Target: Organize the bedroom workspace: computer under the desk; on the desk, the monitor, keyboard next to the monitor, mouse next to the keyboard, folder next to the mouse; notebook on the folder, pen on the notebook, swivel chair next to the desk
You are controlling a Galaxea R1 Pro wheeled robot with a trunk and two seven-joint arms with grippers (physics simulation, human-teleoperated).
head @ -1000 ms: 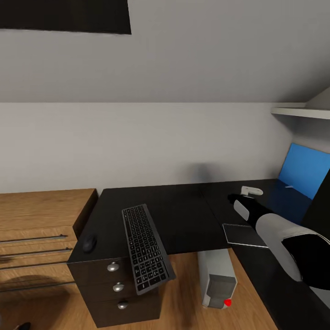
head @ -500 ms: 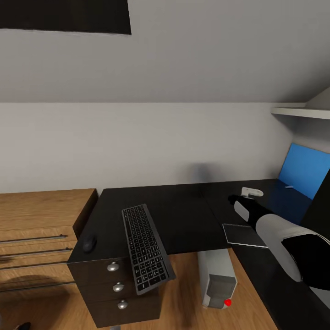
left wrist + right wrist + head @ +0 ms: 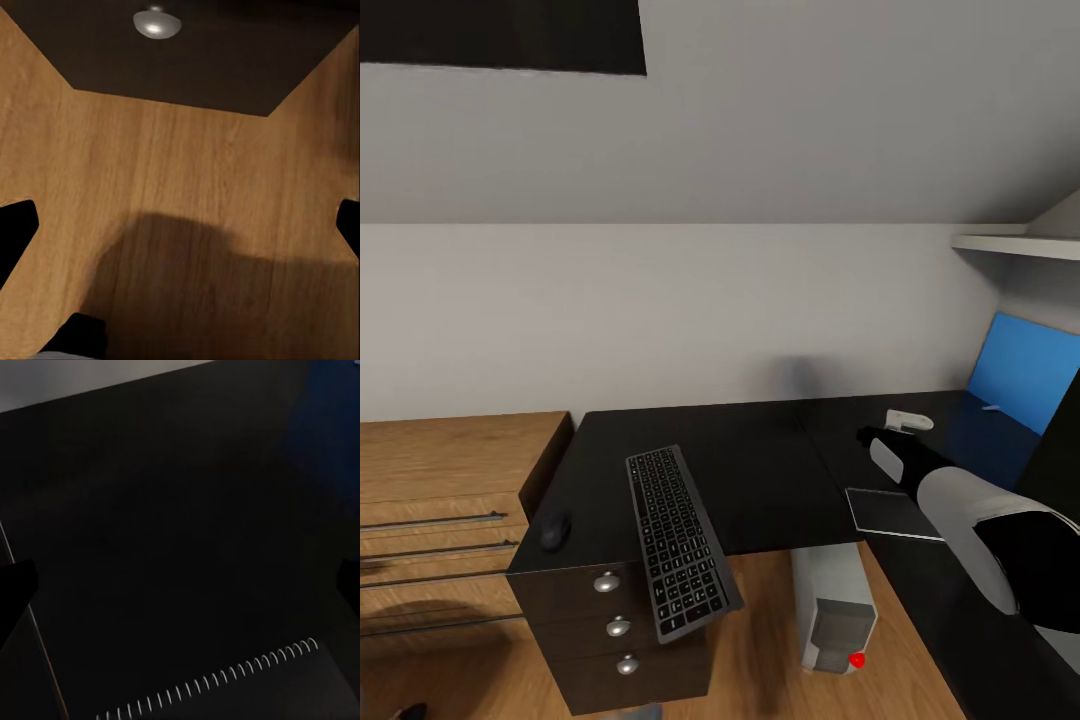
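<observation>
I've got my right gripper (image 3: 180, 585) spread wide just beyond the spiral notebook (image 3: 888, 512) on the counter (image 3: 760, 480) — not lined up to pinch it; left gripper (image 3: 180, 225) hangs spread over floor (image 3: 180, 225).

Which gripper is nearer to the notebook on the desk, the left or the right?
Right. The right gripper hovers over the desk just beyond the notebook; the left gripper hangs low over the floor, facing a drawer knob.

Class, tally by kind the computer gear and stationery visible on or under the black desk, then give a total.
Slim black keyboard: 1
Small rounded black mouse: 1
Small grey tower computer: 1
Dark spiral-bound notebook: 1
Total: 4
</observation>
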